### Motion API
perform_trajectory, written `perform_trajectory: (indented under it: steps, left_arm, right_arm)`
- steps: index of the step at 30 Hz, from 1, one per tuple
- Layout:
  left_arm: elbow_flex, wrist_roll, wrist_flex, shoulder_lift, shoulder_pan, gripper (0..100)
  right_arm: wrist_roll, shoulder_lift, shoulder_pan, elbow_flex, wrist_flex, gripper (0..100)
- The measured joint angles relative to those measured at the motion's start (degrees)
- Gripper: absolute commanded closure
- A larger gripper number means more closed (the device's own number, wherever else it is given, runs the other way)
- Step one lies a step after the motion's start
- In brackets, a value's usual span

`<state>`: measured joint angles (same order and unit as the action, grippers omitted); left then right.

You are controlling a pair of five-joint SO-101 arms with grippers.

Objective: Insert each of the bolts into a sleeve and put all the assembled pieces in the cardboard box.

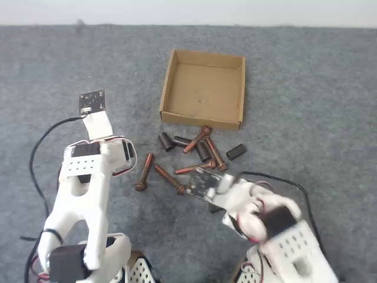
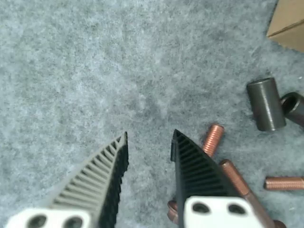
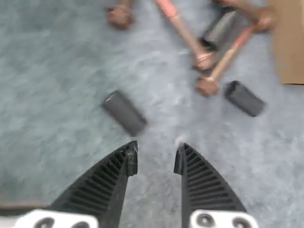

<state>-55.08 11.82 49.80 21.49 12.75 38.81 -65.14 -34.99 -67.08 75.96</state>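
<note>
Bolts (image 1: 169, 178): five copper-coloured bolts lie loose on the table, just in front of the cardboard box. Two lie toward the left arm (image 1: 82, 188), their threaded ends near each other and their heads spread apart. Three crowd closer to the box, one with its head almost at the front wall.
Sleeves (image 1: 235, 151): short dark tubes lie on their sides among the bolts. Two sit side by side at the left edge of the heap, one lies between the crowded bolts, and one lies a little apart at the right edge.
Nearest sleeve (image 3: 125, 112): it lies on its side just ahead of the right gripper's tips, slanted across them and not touching either.
Cardboard box (image 1: 200, 121): shallow, square and open at the top, it stands beyond the heap with its brown floor bare.
Left gripper (image 2: 149, 137): it hangs low over the grey table beside the heap. The jaws are apart with only table between them. A bolt's threaded end (image 2: 212, 139) lies just beside one jaw.
Right gripper (image 3: 156, 147): it hangs over the table on the near side of the heap, its jaws apart and holding nothing.
Right arm (image 1: 277, 230): it leans in from the near right edge toward the bolts.
Table (image 1: 306, 88): it is covered in grey, felt-like cloth.
Cable (image 1: 35, 159): a black cable curves beside the left arm.
</note>
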Motion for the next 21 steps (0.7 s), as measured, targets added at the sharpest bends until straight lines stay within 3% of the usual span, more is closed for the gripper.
perform_trajectory:
  steps: [7,13,21]
  left_arm:
    - [0.0,0.0,0.0,0.0,0.0,85]
    - [0.0,0.0,0.0,0.0,0.0,85]
    - [-0.09,0.0,-4.13,0.0,0.0,85]
  right_arm:
    - [6.95,19.96,-5.54,5.01,-0.88,87.0]
    - [8.35,24.26,-5.98,5.01,-4.75,76.1]
    - [10.73,29.19,-5.98,5.01,-10.11,79.0]
